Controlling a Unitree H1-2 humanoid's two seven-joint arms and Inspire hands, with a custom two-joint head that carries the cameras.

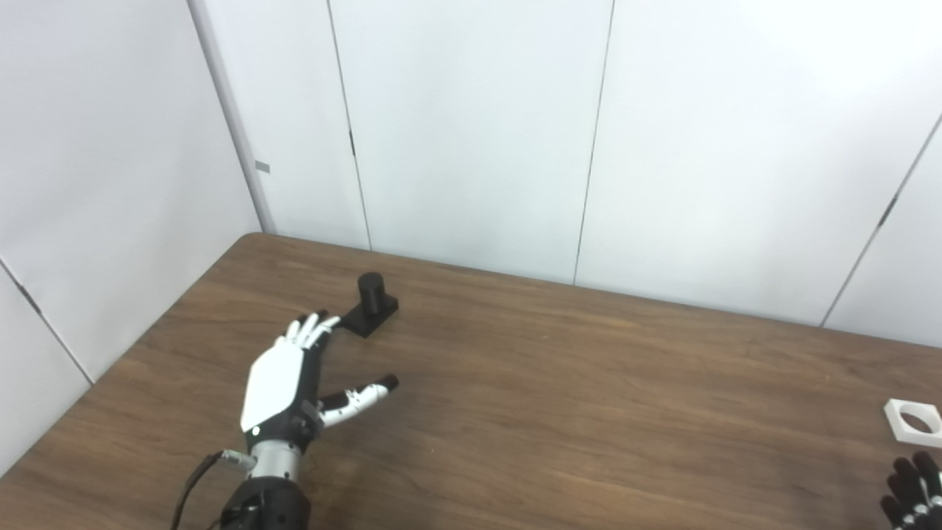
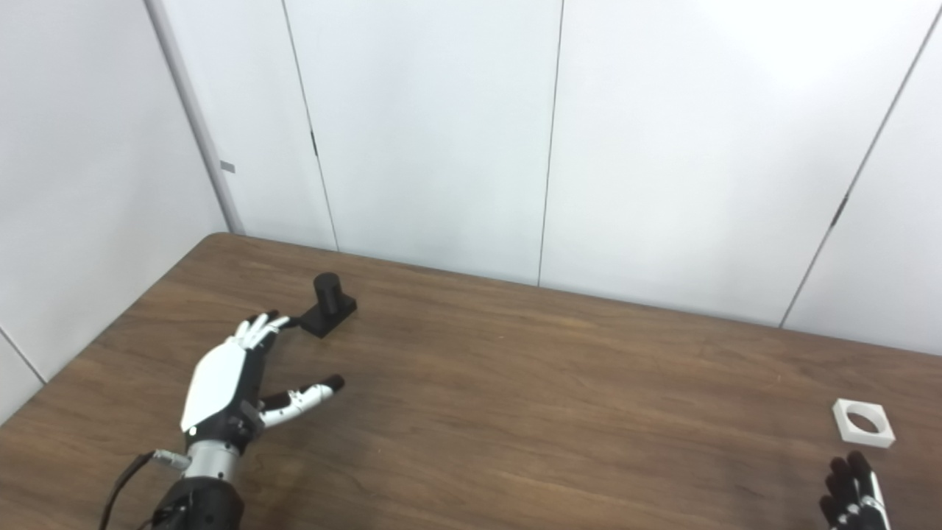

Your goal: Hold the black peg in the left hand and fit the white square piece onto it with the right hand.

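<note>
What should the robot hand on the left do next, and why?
Probably the left robot hand should ease forward and close around the black peg. It is open, fingers spread, with its fingertips right by the peg's square base, and the peg stands upright on the wooden table, not yet held. The white square piece lies far right, just beyond the right robot hand.

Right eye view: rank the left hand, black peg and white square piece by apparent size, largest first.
1. left hand, clearly the largest, though also nearest the camera.
2. black peg and white square piece look about alike; I won't rank them, since they sit at different distances.
</note>
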